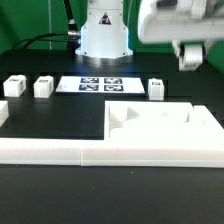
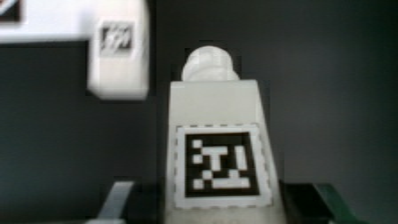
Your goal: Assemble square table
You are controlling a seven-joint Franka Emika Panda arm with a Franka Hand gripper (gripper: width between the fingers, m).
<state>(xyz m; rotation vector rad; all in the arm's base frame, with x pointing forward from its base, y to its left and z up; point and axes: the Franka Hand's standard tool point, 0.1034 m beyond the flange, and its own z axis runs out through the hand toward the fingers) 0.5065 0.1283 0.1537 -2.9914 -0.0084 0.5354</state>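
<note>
The square tabletop (image 1: 160, 125) lies flat at the exterior view's right, behind the front rail, rim up. My gripper (image 1: 190, 56) hangs in the air above its far right side. In the wrist view my gripper (image 2: 221, 206) is shut on a white table leg (image 2: 217, 110). The leg's tag faces the camera and its rounded tip points away. Three more legs lie on the table: two at the exterior view's left (image 1: 14, 86) (image 1: 43, 87) and one near the tabletop's far edge (image 1: 156, 90). That last leg also shows in the wrist view (image 2: 118, 58).
The marker board (image 1: 100, 84) lies in front of the robot base (image 1: 105, 30); its corner shows in the wrist view (image 2: 27, 22). A long white border rail (image 1: 100, 152) runs along the front. A white piece (image 1: 3, 112) sits at the left edge.
</note>
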